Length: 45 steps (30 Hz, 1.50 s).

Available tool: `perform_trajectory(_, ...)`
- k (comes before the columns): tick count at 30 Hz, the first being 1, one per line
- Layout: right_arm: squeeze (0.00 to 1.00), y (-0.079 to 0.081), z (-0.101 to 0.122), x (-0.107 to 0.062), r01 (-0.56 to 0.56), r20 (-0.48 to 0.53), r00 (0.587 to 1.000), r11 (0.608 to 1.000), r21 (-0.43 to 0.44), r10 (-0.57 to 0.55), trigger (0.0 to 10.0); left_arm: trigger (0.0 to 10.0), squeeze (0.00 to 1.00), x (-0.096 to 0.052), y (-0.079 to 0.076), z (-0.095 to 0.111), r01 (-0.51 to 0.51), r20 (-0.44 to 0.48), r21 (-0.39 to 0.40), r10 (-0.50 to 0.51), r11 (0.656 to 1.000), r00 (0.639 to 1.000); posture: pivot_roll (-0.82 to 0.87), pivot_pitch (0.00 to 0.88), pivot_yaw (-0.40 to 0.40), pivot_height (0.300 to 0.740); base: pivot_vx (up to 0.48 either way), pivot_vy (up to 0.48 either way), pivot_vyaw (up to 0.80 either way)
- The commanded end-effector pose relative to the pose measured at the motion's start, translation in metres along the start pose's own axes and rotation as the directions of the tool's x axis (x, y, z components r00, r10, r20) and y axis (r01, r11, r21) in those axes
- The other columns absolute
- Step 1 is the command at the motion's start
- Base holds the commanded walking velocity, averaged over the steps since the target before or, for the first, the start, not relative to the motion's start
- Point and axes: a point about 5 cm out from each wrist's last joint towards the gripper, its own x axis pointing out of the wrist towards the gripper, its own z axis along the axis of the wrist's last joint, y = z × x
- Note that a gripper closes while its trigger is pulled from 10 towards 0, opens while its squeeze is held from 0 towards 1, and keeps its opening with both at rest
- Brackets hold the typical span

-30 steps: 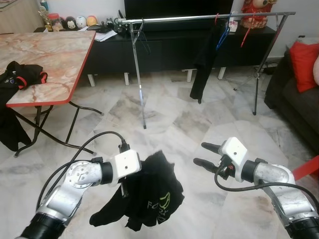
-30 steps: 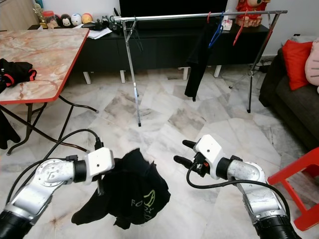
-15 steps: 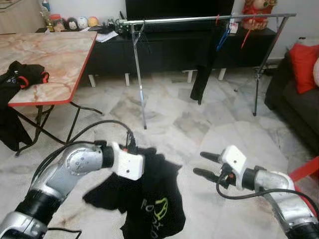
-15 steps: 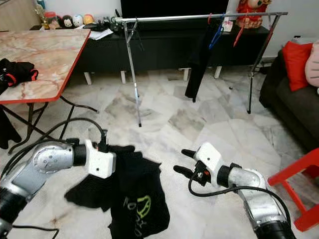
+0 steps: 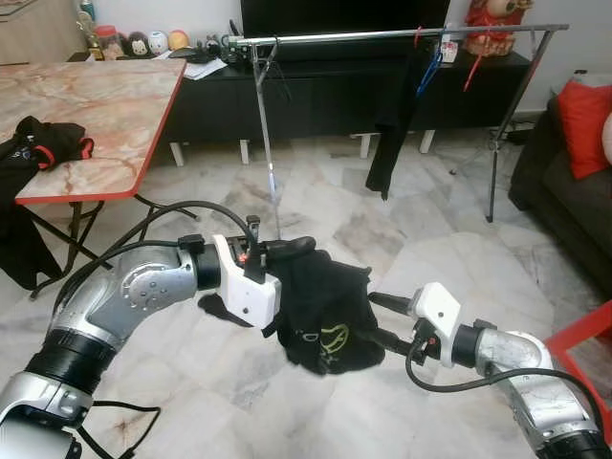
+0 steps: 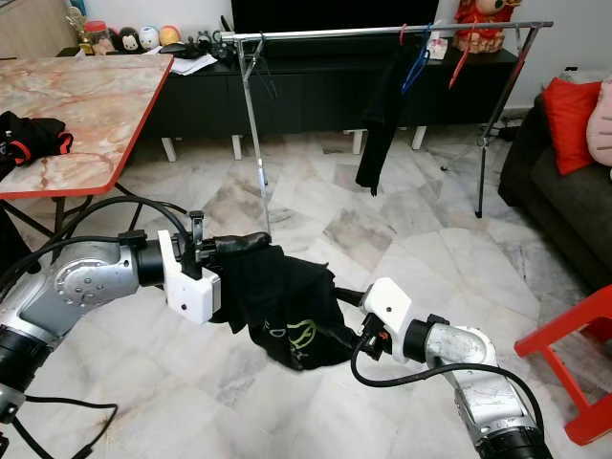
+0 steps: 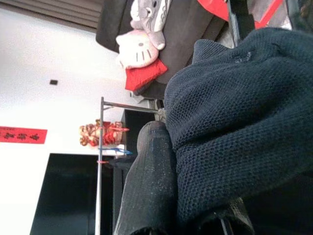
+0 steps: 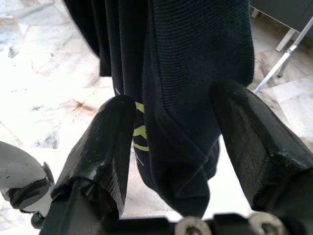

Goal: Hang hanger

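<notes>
The left gripper (image 5: pixel 287 251) carries a black garment (image 5: pixel 325 311) with a yellow-green print, and I judge it holds the cloth high so that the hem does not drag on the marble floor (image 5: pixel 449 258) on the way to the rack. In the left wrist view one black finger (image 7: pixel 146 181) lies against the knitted cloth, which is bunched over it, so the fingers are closed on the garment near its top; a hanger inside the cloth cannot be made out, it is hidden if it is there. The left arm is bent at the elbow and reaches forward and inward across the body, the wrist about level, the fingers pointing to the robot's right. The right gripper (image 5: pixel 382 320) comes from the other side, low and turned inward toward the lower part of the garment. In the right wrist view its two fingers (image 8: pixel 105 147) stand spread apart with the hanging cloth between them, not pressed on it, so this gripper is not yet closed; probably it is placed so to take or steady the lower part. The clothes rack (image 5: pixel 402 34) stands well apart, in front of the dark TV cabinet (image 5: pixel 316 96), and already has a black garment and coloured hangers (image 5: pixel 428 69) on its rail. To the left a marble-top table (image 5: pixel 86 115) bears another black garment (image 5: pixel 38 145).
</notes>
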Motion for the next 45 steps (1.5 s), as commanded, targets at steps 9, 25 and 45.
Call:
perform_trajectory(9,0.0,0.007,-0.007,0.001,-0.041,-0.049,0.998,0.999,0.004,0.041,10.0,10.0,0.0,0.003,0.022,-0.001,-0.183,0.031,-0.054,0.185,0.982,0.982,-0.01,0.0,-0.017,0.74,0.0,0.0,0.0)
perform_trajectory(25,0.0,0.022,-0.039,0.003,-0.093,-0.175,0.978,0.99,0.103,0.11,10.0,10.0,0.0,0.008,0.051,0.009,-0.275,0.093,-0.18,0.295,0.944,0.951,0.0,0.0,-0.021,0.74,0.0,0.0,0.0)
perform_trajectory(45,0.0,0.058,-0.031,0.011,-0.316,0.065,0.948,0.898,0.306,0.312,10.0,10.0,0.0,0.018,0.071,0.011,-0.387,0.079,-0.334,0.434,0.86,0.897,0.0,0.0,-0.017,0.74,0.0,0.0,0.0)
